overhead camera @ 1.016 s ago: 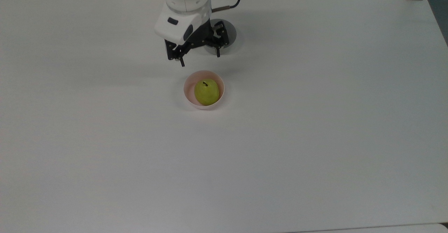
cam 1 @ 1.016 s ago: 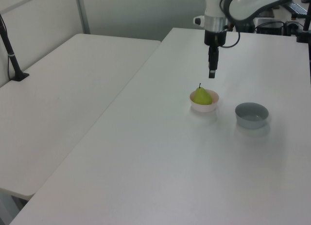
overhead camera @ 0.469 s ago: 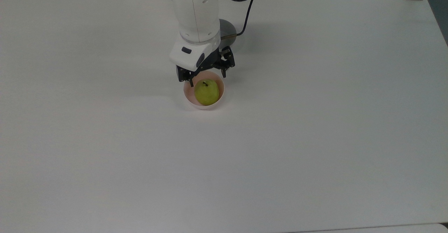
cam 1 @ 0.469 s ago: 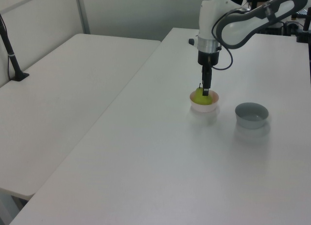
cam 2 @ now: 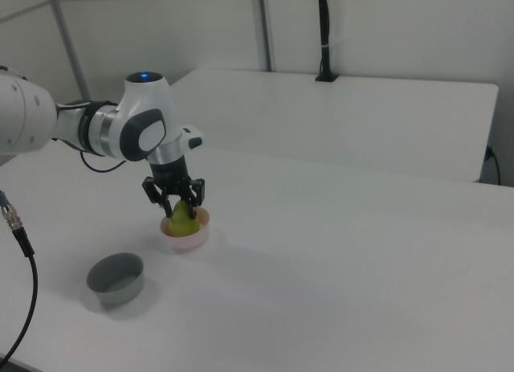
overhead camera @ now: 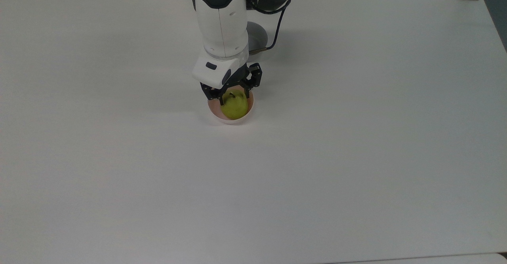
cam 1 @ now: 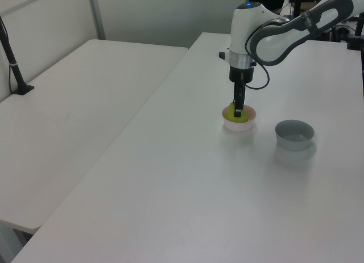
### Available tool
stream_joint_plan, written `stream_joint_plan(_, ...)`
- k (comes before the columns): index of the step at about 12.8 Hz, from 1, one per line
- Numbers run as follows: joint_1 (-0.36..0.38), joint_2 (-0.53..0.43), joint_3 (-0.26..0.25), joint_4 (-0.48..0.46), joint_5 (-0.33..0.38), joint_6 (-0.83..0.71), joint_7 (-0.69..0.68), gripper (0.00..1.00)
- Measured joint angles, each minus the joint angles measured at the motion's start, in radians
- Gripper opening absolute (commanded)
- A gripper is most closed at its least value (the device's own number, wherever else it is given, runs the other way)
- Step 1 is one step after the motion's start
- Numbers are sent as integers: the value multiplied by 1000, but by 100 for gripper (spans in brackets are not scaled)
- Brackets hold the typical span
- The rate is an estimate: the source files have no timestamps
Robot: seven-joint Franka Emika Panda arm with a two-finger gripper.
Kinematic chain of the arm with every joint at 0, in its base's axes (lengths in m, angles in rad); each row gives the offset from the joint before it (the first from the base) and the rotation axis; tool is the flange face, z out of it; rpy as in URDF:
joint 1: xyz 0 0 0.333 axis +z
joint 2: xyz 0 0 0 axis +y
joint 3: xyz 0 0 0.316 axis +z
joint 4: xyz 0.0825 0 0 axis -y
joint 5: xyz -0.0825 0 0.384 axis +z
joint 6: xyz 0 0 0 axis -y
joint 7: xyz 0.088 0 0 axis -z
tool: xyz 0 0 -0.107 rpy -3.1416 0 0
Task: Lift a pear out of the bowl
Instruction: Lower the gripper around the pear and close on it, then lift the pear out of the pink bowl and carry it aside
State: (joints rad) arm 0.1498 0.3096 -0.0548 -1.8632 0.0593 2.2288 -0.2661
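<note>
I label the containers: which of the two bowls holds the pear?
The pale pink bowl under the gripper holds the pear; the grey bowl is empty.

White table point(overhead camera: 356, 157) — pink bowl point(overhead camera: 231, 118), grey bowl point(cam 1: 294, 134) on it.

lab | bare white tables point(cam 1: 85, 104) | plain partition walls point(cam 2: 385, 26)

No lettering, labels, brand marks or numbers could be read anywhere, not on the white robot arm point(overhead camera: 220, 22), nor on the plain white table point(overhead camera: 356, 157), nor on the grey straight-sided bowl point(cam 1: 294, 134)
</note>
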Motion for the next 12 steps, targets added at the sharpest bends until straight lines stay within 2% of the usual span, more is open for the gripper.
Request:
stream_joint_plan(1,-1,-1,0,1,0,2,0,0)
stream_joint_plan(8,-4,-7,-2,2,-8,2,0,0)
stream_joint_plan(12,-17,-85,-5,16,-8,-71,0,0)
